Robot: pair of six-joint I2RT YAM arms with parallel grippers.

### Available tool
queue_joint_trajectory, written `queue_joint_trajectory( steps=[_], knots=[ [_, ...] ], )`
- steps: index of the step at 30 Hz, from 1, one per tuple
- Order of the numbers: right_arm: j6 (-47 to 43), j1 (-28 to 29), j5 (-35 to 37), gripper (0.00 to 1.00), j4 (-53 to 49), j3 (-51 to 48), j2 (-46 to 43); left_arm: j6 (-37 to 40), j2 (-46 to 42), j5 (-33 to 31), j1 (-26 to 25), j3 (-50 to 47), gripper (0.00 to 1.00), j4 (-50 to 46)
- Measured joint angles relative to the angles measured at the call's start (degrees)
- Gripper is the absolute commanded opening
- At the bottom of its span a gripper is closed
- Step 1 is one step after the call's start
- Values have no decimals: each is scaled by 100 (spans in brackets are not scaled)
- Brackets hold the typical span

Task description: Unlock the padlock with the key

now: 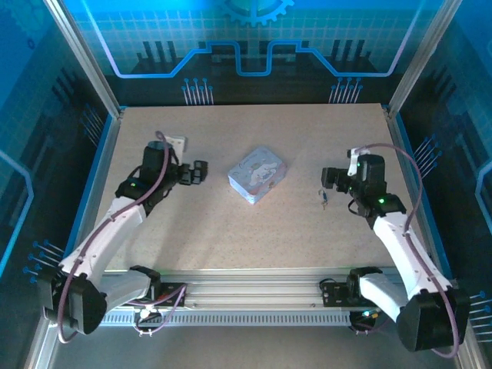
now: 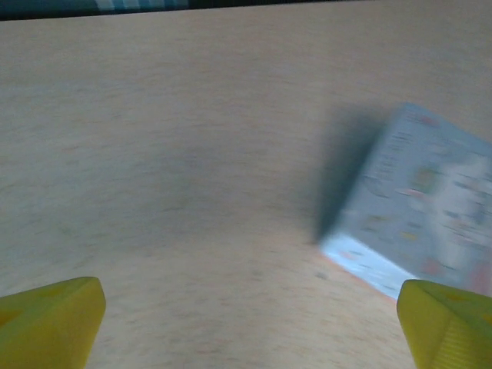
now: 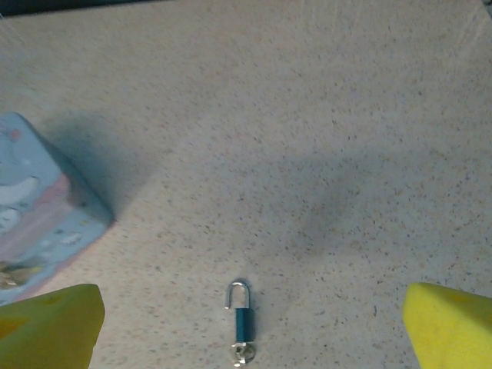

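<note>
- Lying flat on the speckled beige table [image 1: 192, 238], the tiny padlock [image 3: 243, 321] — dark teal barrel body, thin silver shackle — sits just in front of the right gripper [image 1: 329, 182]. It lies between the lines of that gripper's yellow-taped fingers [image 3: 54, 327] and touches neither.
- A small silvery key [image 3: 241, 354] seems to sit at the body's lower end; whether it is seated in the keyhole is too small to tell.
- One shackle leg looks to hang free beside the body, so the lock may already be sprung. That is worth checking before any twist.
- Both grippers are spread wide and hold nothing. The left gripper [image 1: 200, 172] hovers just beside the pale blue printed tin box [image 1: 257, 175], well apart from the padlock.
- If the lock is not yet open, a sound approach is probably to bring the right gripper low and pinch the teal body across its width, leaving the key end clear for the other arm.
- The piece is light and slim — a fast or off-centre close would likely skate it away, so close slowly and squarely.
- The tin box plays no evident part; route the left arm around it.
</note>
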Motion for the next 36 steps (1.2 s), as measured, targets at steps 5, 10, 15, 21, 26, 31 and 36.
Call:
queue_joint_trajectory(
  steps=[5, 10, 15, 21, 26, 31, 36],
  knots=[
    [-197, 0, 74, 100, 1014, -807, 140, 269, -310, -258, 577, -1187, 99, 767],
    [-216, -13, 382, 100, 2216, -1412, 70, 754, -498, -424, 590, -2192, 99, 1705],
    [-278, -70, 632, 100, 3338, -2015, -107, 887, -439, -529, 595, -2793, 99, 3121],
    [-356, -175, 651, 100, 4395, -2363, 175, 811, 236, -529, 710, -3565, 99, 5228],
    [-450, -179, 586, 100, 5088, -2485, 682, 708, 1163, -531, 743, -3801, 99, 6776],
    [-614, -181, 404, 100, 5633, -2494, 1250, 680, 2277, -551, 745, -3851, 99, 8124],
    [-693, -190, 299, 100, 5991, -2413, 2011, 673, 2734, -660, 745, -3853, 99, 8540]
  ],
)
